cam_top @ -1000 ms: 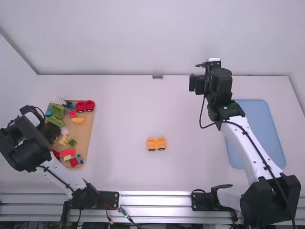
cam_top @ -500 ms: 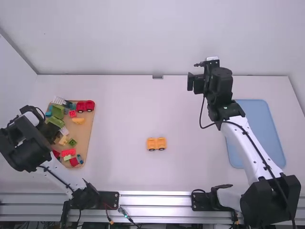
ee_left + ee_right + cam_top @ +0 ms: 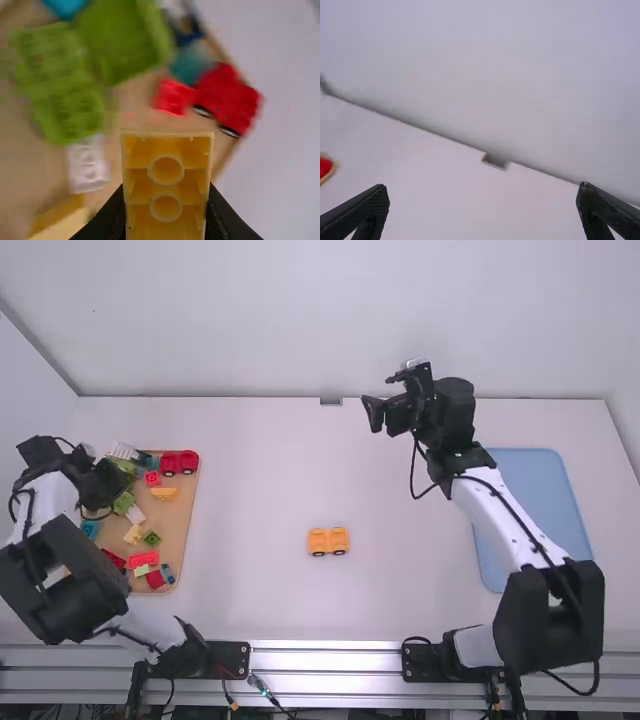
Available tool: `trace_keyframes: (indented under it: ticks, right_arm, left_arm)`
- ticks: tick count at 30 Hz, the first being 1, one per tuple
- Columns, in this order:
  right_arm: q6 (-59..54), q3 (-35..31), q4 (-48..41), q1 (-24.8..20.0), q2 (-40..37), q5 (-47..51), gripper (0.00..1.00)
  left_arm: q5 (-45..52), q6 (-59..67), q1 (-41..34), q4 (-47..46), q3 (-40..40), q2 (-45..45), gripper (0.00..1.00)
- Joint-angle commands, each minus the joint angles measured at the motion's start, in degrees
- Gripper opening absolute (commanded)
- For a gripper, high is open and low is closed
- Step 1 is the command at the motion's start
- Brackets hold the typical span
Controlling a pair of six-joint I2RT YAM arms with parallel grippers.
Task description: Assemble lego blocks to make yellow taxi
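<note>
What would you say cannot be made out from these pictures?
- High view: the left side of the tray, hidden by the left arm.
- High view: the studs of the orange wheeled piece, too small to count.
- Left wrist view: the held yellow block's near end, cut off by the bottom edge.
- Right wrist view: most of the red piece, cut off by the left edge.

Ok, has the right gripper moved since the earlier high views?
Yes. In the high view, the right gripper has shifted left, closer to the small grey block at the far edge of the table.
</note>
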Motion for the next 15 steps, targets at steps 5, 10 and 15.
trace_keyframes:
  ticks: [5, 10, 15]
  right_arm:
    - [7.9, -0.1, 7.5, -0.9, 7.2, -17.9, 0.99]
    - [10.5, 2.7, 10.6, -0.7, 13.3, -35.3, 0.99]
    - [16.0, 6.8, 17.6, 0.3, 20.1, -53.3, 0.99]
  left_arm:
    - [18.0, 9.3, -10.8, 8.5, -11.1, -12.6, 0.05]
    - [21.6, 7.6, -21.4, 19.3, -18.1, -19.9, 0.1]
    - [21.6, 3.7, -32.5, 29.7, -21.7, -20.8, 0.1]
